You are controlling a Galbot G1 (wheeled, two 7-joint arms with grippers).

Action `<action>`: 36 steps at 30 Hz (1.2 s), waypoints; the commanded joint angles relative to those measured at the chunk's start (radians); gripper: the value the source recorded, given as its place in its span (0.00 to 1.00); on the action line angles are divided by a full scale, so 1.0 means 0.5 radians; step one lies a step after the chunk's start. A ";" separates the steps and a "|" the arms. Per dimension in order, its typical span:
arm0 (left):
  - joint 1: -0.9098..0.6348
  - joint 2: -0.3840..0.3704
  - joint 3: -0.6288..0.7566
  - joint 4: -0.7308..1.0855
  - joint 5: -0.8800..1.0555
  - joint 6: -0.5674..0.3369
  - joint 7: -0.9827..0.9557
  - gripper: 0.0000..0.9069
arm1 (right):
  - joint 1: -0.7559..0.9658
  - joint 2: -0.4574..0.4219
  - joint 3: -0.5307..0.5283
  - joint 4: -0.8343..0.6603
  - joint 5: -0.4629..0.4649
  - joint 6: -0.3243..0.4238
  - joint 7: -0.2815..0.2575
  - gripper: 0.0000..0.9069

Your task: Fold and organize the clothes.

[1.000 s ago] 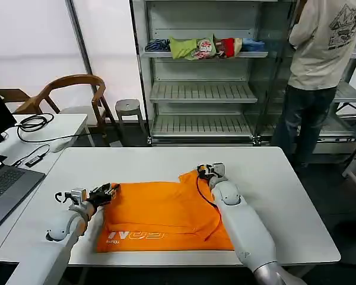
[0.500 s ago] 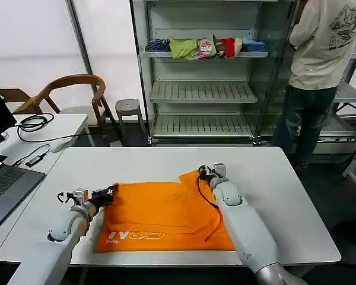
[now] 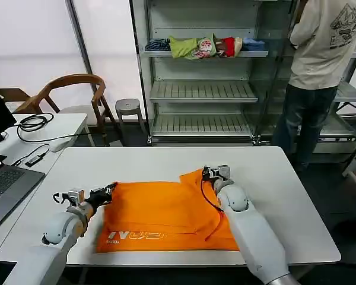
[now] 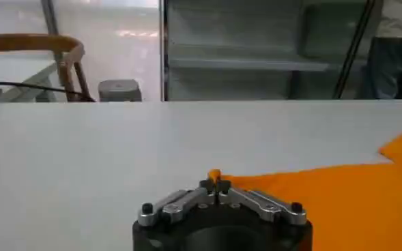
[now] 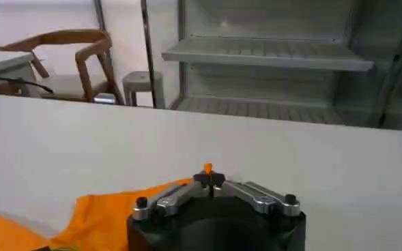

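bare table beyond orange T-shirt

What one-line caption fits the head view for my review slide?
Both end effectors, left and right, pinch far corners of the orange T-shirt on the white table.

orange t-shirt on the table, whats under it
The orange T-shirt lies partly on the white table; bare tabletop shows around it. Whatever lies beneath the fabric is covered.

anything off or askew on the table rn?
Nothing damaged or spilled. The T-shirt lies mid-fold, so uneven: its far right corner is raised in the shut right gripper, and the left gripper pinches its far left corner.
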State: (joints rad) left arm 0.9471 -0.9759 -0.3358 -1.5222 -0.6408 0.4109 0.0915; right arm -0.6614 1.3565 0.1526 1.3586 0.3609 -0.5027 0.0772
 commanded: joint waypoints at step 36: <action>0.609 0.000 -0.343 -0.595 -0.012 -0.016 -0.010 0.03 | -0.826 -0.356 0.213 1.090 0.101 -0.072 0.062 0.00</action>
State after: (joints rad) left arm 1.2064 -0.9734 -0.4838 -1.7842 -0.6482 0.4042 0.0859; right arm -1.0107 1.1924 0.2446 1.8439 0.4062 -0.5390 0.1078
